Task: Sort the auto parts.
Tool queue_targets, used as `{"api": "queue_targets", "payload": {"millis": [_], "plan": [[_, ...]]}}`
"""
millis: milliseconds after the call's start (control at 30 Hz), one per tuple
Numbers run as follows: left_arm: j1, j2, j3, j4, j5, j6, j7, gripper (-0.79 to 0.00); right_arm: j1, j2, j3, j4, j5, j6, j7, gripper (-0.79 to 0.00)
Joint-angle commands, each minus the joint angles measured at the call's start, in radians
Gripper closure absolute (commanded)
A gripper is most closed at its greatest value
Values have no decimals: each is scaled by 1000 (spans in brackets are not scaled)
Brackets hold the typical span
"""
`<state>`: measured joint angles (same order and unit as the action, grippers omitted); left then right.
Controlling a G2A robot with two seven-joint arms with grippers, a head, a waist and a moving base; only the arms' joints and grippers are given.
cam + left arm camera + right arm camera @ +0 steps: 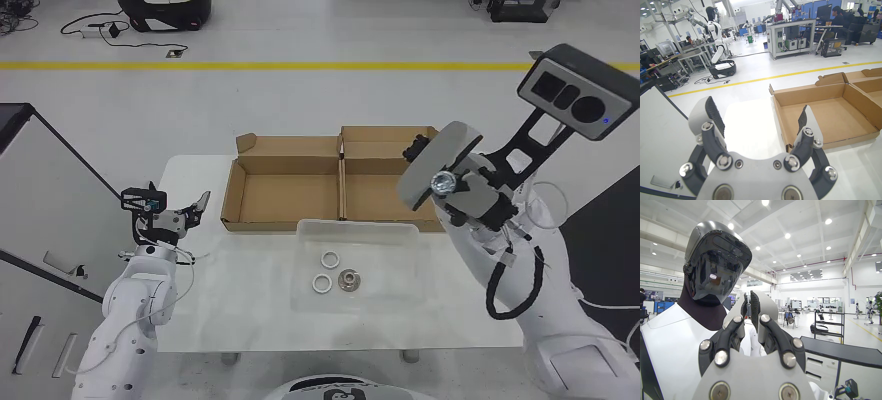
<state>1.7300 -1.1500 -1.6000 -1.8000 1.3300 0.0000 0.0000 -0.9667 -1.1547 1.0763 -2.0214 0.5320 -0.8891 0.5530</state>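
High above the right end of the bench point(250, 300), closest to the top camera, the right pincer point(749, 295) points upward. Its jaws are drawn almost together on a small threaded metal piece point(748, 299), pinched between the ribbed pads near their tips. From above, the piece's shiny end glints over the right end of the right carton point(372, 195). Over the bench's left edge hovers the left pincer point(757, 103), jaws spread wide with nothing between them. Its tips are turned toward the bench's far side and sit a little apart from the left carton's left wall. Both cartons are shallow, open cardboard boxes, set side by side and touching along the bench's far edge, with flaps standing at their far sides. Just nearer than the cartons, at the middle of the bench and running toward its near edge, lies a clear tray point(355, 226). Inside it, in its left half, are the farther white ring point(328, 260) and the nearer white ring point(320, 284), a little apart. A flanged metal part point(349, 279) sits just beside the nearer one on its right.
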Motion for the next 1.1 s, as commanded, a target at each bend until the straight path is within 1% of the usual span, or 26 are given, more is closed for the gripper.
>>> {"api": "queue_targets", "payload": {"millis": [0,100,167,400,467,567,700,867,933,1067], "plan": [[0,0,0,0,0,0,0,-785,-10,1,10,5,-17,25,-4,0],[0,0,0,0,0,0,0,-785,-38,10,76,31,-61,69,19,0],[0,0,0,0,0,0,0,-785,-63,21,136,49,-91,105,57,0],[0,0,0,0,0,0,0,-785,-143,61,357,106,-155,209,229,0],[0,0,0,0,0,0,0,-785,-146,72,408,129,-198,241,285,0],[0,0,0,0,0,0,0,-785,-121,82,446,172,-240,274,345,0],[0,0,0,0,0,0,0,-785,-31,89,431,255,-303,288,415,0],[0,0,0,0,0,0,0,-785,145,84,326,388,-387,268,483,0],[0,0,0,0,0,0,0,-785,233,81,273,445,-473,245,522,0],[0,0,0,0,0,0,0,-785,393,65,149,553,-645,195,549,0]]}}
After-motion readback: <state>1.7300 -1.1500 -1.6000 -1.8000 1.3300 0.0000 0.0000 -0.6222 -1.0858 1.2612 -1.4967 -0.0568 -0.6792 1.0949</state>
